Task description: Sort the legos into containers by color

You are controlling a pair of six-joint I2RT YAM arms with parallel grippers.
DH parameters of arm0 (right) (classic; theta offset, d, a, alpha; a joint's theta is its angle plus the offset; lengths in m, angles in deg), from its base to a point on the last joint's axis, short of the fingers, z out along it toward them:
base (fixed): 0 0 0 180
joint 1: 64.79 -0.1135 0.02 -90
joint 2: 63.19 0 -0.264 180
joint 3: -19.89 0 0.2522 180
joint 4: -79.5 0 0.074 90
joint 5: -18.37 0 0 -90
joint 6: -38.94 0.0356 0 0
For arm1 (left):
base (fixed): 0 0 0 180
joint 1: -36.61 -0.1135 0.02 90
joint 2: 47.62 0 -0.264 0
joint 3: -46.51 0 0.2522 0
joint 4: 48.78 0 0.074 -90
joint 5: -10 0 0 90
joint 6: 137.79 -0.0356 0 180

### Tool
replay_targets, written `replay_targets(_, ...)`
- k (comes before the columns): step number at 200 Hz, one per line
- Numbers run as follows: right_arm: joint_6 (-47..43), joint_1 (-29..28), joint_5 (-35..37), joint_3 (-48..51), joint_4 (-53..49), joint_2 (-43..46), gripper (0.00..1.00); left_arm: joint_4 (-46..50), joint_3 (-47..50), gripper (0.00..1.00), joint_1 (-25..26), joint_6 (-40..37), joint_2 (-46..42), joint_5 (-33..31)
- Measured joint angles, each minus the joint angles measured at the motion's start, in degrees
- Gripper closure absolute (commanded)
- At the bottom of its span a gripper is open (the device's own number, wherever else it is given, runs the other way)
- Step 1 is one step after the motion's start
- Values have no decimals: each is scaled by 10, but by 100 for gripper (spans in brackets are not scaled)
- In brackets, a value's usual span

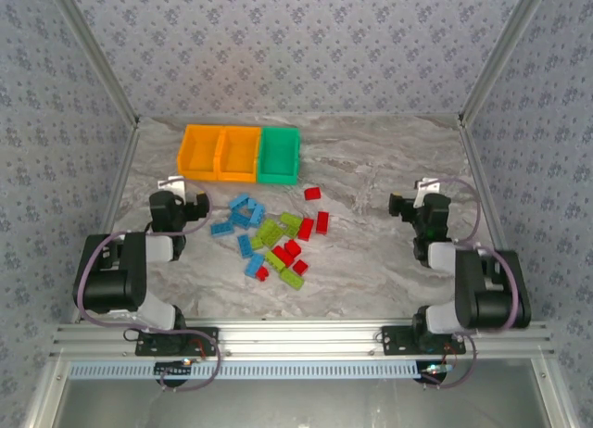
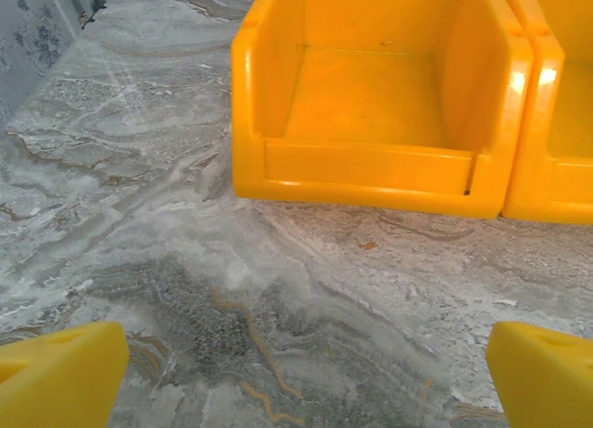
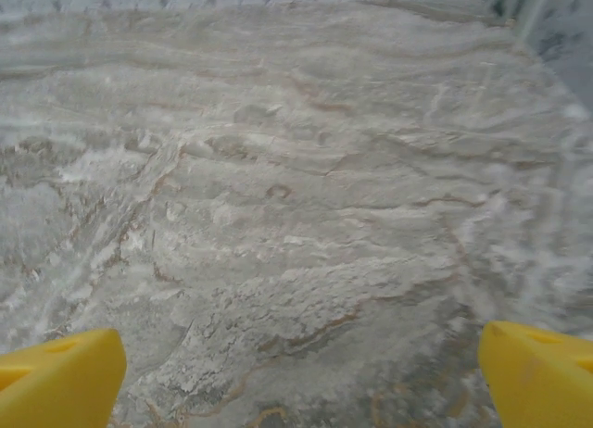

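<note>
Your left gripper (image 1: 181, 204) has its jaws spread wide and holds nothing; in the left wrist view its yellow fingertips (image 2: 65, 377) frame bare marble table (image 2: 139, 215), with the leftmost orange bin (image 2: 371, 104) straight ahead. Your right gripper (image 1: 422, 206) is equally wide and empty, over bare marble at the table's right side.

The legos (image 1: 273, 233) lie loose on the table between the two arms, a scatter running from back to front. They sit to the right of the left gripper and well to the left of the right one, so the left arm looks nearer, with the blue bricks (image 1: 239, 220) closest to it.

The containers (image 1: 241, 154) stand in a row across the back, just beyond the pile.
</note>
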Motion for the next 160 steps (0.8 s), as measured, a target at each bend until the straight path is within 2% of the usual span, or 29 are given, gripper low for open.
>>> replay_targets(12,42,-8,34,-14,-85,83,0,10,4,1,15,-1,-16,-15)
replay_targets(28,123,-18,58,-47,-200,191,4,71,3,1,38,1,-71,-45)
replay_targets(46,199,-30,44,-75,-310,296,5,167,-23,1,52,30,-152,-72)
replay_targets(65,251,-66,3,-96,-414,344,5,274,-70,1,59,94,-224,-94)
replay_targets(84,279,-122,-41,-119,-501,333,5,374,-120,3,78,168,-269,-98)
replay_targets(109,293,-220,-117,-152,-575,268,4,490,-168,5,134,236,-283,-73)
replay_targets(138,289,-346,-184,-196,-618,185,2,599,-189,10,209,278,-266,-34)
replay_targets(160,283,-391,-199,-232,-622,149,2,652,-196,20,245,301,-224,-22)
